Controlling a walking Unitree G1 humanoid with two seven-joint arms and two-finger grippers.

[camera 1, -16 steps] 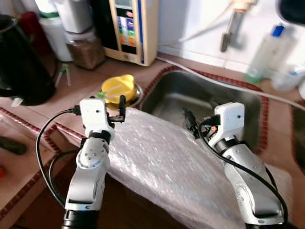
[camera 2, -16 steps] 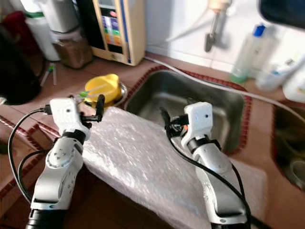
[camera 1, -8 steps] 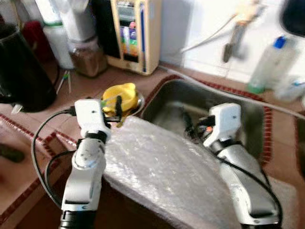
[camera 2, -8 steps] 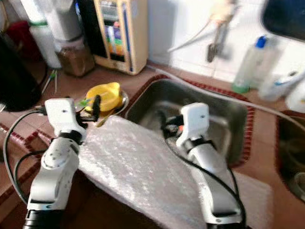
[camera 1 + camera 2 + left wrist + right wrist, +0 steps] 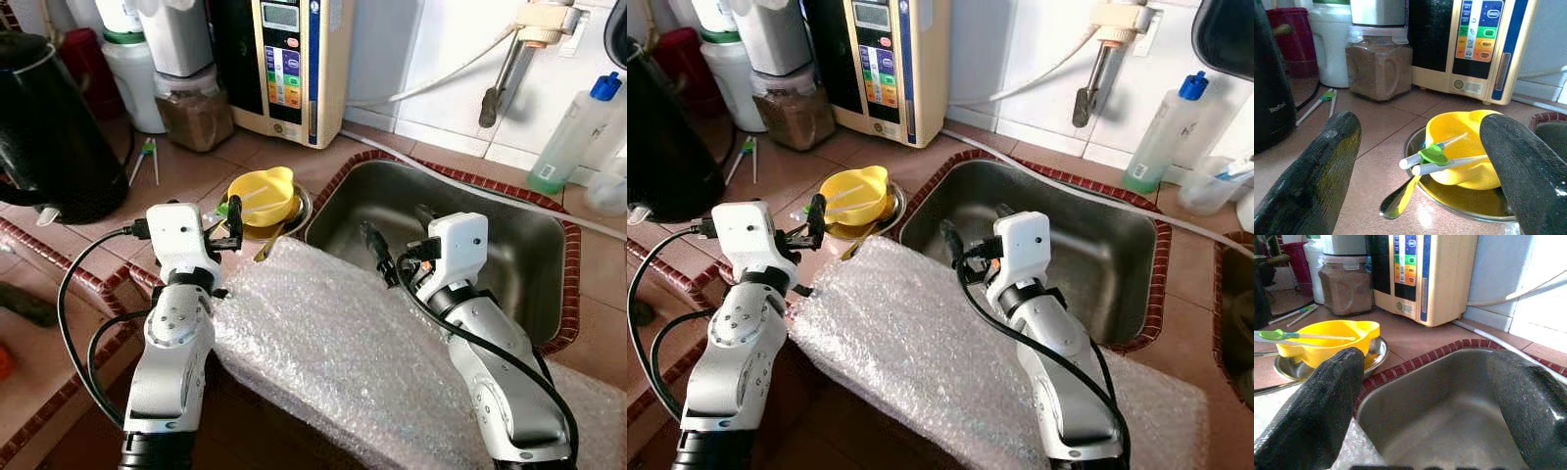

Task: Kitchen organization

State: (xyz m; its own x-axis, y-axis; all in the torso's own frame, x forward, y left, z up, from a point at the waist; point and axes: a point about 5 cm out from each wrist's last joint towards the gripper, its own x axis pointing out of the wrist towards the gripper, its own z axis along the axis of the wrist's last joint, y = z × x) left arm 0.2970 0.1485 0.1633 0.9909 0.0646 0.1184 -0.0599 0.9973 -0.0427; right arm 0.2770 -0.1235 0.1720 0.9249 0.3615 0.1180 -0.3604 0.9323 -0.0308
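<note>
Yellow bowl: plastic, spouted, sitting upright in a shallow steel dish on the tabletop, just beside the sink's left rim. I am seeing white-and-green utensils lying across its mouth and a steel utensil leaning out over the dish edge.

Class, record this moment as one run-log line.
left hand: open, near round yellow plastic bowl | right hand: open, over stainless steel sink | holding: nothing

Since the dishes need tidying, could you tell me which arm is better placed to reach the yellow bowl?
Left: the left gripper, open, faces the yellow bowl closely; the right gripper hovers at the sink.
</note>
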